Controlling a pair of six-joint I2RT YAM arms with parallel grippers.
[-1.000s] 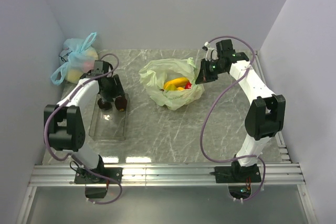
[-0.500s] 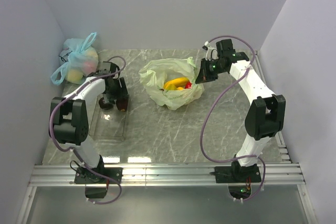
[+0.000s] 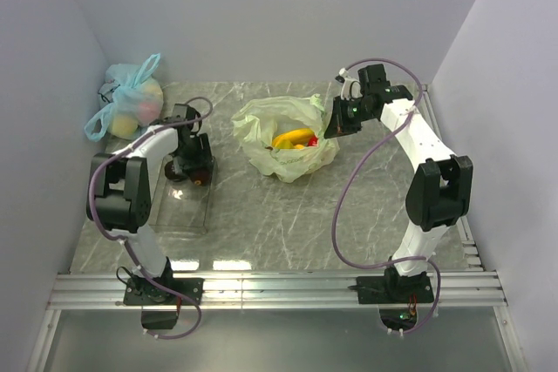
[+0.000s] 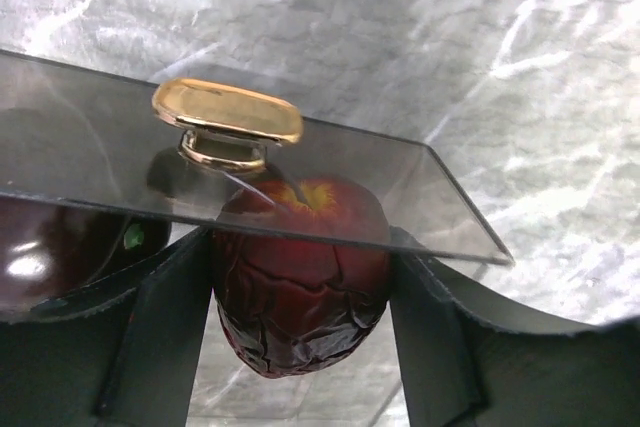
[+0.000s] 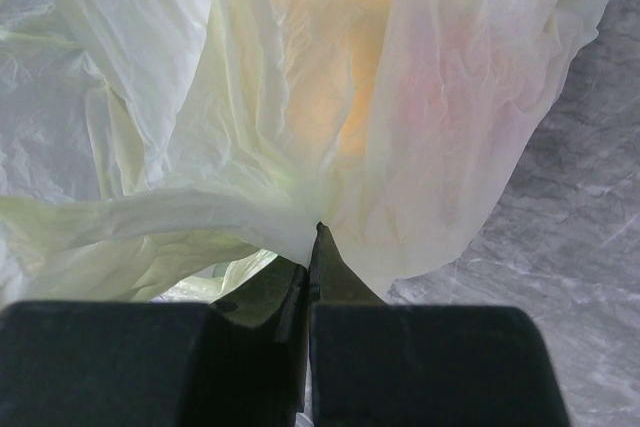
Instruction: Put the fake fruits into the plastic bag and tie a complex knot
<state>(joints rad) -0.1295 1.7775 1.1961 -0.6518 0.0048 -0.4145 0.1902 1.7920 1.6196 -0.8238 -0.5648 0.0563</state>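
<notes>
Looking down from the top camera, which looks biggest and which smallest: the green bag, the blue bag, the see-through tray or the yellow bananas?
1. the green bag
2. the blue bag and the clear tray, about alike; the tray is partly covered
3. the bananas, smallest

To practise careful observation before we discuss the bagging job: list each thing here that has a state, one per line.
Green bag, open, fruit inside.
Banana, lying inside the green bag.
Blue bag, knotted shut.
Dark red fruit, gripped between two fingers.
Left pincer, shut on the dark red fruit.
Right pincer, shut on the green bag's rim.
</notes>
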